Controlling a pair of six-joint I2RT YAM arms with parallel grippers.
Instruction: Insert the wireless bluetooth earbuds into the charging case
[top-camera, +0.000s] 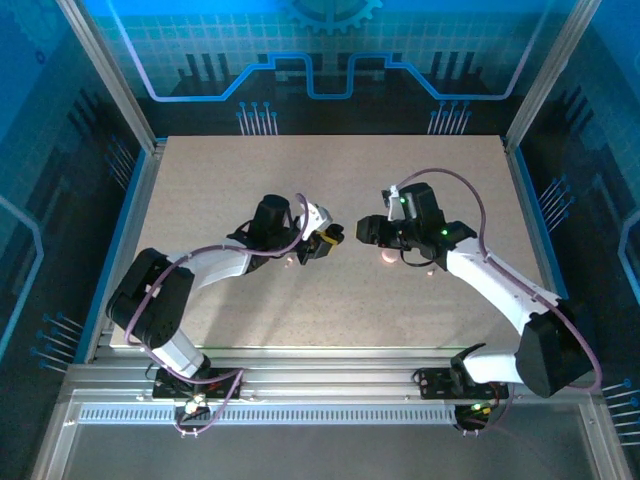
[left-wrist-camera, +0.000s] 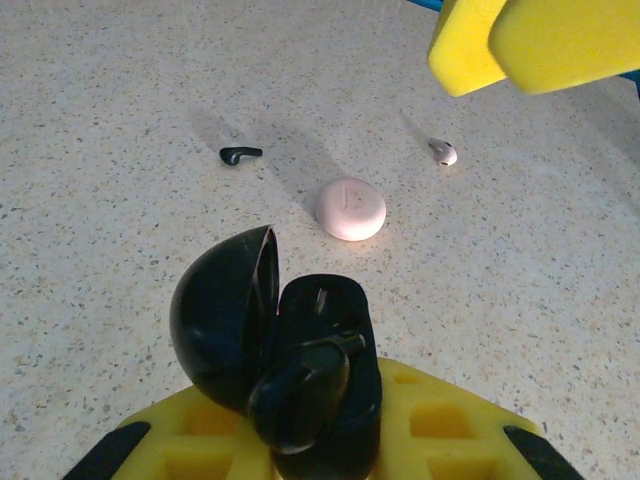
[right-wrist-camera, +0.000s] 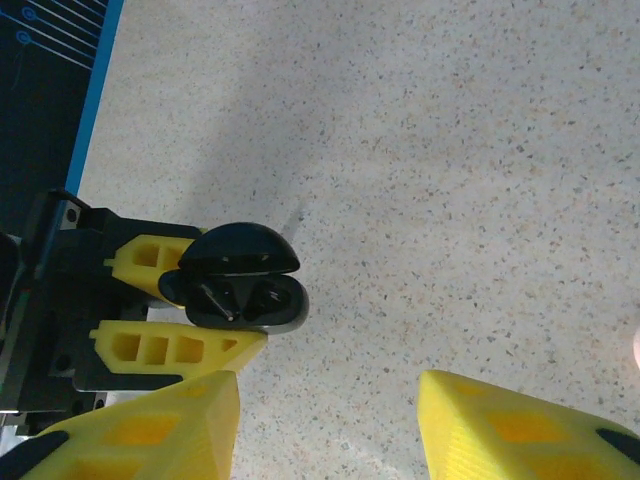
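Top: the left end effector (top-camera: 326, 243) and right end effector (top-camera: 372, 231) nearly meet; the pink case (top-camera: 388, 257) lies on the worktop (top-camera: 300, 170) beside the right one.

Left wrist: the left one is clenched on the open black case (left-wrist-camera: 310, 370), one bud lying crooked in it, not seated. A black earbud (left-wrist-camera: 240, 154) lies loose.

Right wrist: the right one is released and empty. Next, probably, it works on the bud in the held case.

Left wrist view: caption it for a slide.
Left hand holds an open black case with an earbud inside; pink case, black earbud and white earbud lie on the table.
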